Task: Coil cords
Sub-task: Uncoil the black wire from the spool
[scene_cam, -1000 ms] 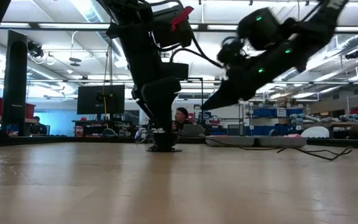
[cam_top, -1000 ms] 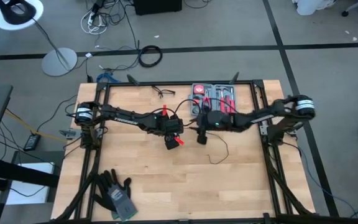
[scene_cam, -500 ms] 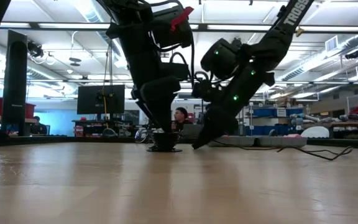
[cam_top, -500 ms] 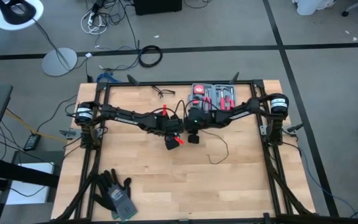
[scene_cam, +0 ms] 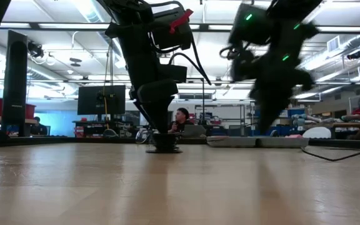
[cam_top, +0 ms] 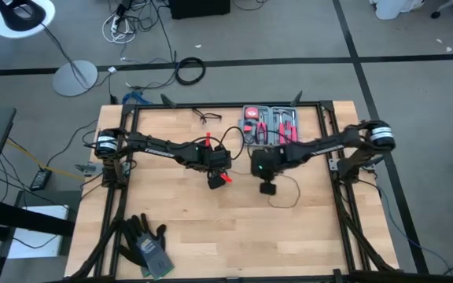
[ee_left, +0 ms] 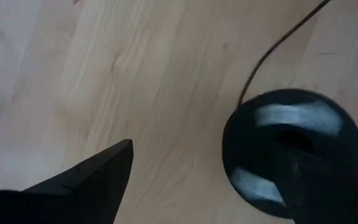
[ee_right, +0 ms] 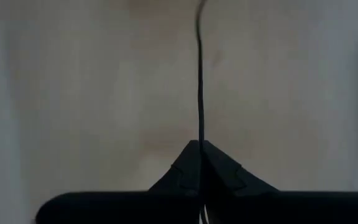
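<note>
Thin black cord (ee_right: 199, 74) runs straight ahead from the right end effector (ee_right: 200, 163), pinched between its closed fingers; its round black puck (ee_left: 291, 152) sits on the wooden table (cam_top: 187, 228) beneath the left end effector (cam_top: 219, 178), whose fingers stand apart.

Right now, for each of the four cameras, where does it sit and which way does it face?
High view: overhead, looking straight down at the table; both arms show.
Low view: at tabletop height, looking level into the room; both arms drop in from above.
Left wrist view: looks down at the puck, between the left tool's open fingers.
Right wrist view: faces the wood; the right tool is shut on the thin cable.
Shared: the left wrist and low views both show the puck.
</note>
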Motion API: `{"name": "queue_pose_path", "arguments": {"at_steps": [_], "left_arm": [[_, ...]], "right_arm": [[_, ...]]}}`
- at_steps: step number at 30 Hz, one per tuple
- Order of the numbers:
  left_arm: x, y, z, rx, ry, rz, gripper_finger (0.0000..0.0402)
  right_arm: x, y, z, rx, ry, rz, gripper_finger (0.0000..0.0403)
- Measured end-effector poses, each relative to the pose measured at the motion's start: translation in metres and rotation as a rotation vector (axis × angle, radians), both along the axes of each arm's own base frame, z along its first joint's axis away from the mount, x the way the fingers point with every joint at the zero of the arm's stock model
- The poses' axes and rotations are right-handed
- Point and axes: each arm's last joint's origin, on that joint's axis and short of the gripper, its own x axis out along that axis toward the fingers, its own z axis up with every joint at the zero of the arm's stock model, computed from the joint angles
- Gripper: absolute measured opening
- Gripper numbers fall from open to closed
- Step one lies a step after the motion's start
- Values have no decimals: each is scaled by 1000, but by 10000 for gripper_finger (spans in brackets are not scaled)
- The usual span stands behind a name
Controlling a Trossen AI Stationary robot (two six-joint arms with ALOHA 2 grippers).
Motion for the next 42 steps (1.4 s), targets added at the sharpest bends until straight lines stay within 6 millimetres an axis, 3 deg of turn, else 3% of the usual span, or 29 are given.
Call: {"name": "queue_pose_path", "arguments": {"at_steps": [12,18,22,28,33,42], "left_arm": [[-3,0,-1,-3,31,23,367],[-4,0,-1,-4,41,25,367],[-5,-1,-1,-4,44,24,367],[-4,-1,-1,-4,41,24,367],[-4,-1,-1,-4,34,24,367],[-2,-1,-1,-2,17,19,367]], "right_arm": [[-86,68,37,30,397,-101,1],[-121,87,51,59,538,-259,1],[-133,94,58,67,529,-350,8],[-128,99,68,10,159,-342,41],[-111,98,69,-98,-97,-325,90],[-44,69,9,-203,-446,-188,181]]}}
